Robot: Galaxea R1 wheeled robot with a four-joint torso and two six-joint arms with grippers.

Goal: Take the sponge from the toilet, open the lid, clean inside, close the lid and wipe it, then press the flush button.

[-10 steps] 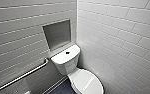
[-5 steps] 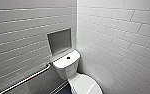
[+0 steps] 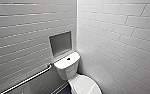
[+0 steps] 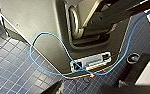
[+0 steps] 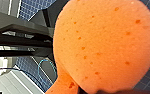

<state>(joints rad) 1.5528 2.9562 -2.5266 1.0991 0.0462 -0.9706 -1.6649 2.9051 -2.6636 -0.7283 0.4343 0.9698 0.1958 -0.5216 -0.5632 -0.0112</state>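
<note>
The sponge (image 5: 103, 45) is already off the toilet (image 3: 73, 72). It is seen pressed close against the right claw (image 5: 98, 91), aloft with dark blue floor tiles (image 5: 33, 7) well beneath it, so it is judged to be clamped there, though the jaws themselves are masked by the pad. No long axis can be made out: a rounded, pitted orange face is turned towards the wrist.

The left claw (image 4: 88, 87) is fully open. It hangs low beside the robot's base, with a looped blue cable (image 4: 38, 42) between it and the floor.

The lid (image 3: 84, 86) is judged to lie ahead of both claws and is taken to be shut. Its long axis runs from the tank (image 3: 66, 66) out towards the robot. Which arm is nearer to it cannot be told, but the left is the one not loaded with the sponge. The flush button (image 3: 68, 59) is set in the tank top, beyond the lid.

The lid is glossy and smooth, so a slipping grip is to be expected. The room is tight: the toilet is set in a corner of white tiled walls (image 3: 121, 37), with a grab bar (image 3: 28, 79) and a niche (image 3: 60, 43) beside the tank.
</note>
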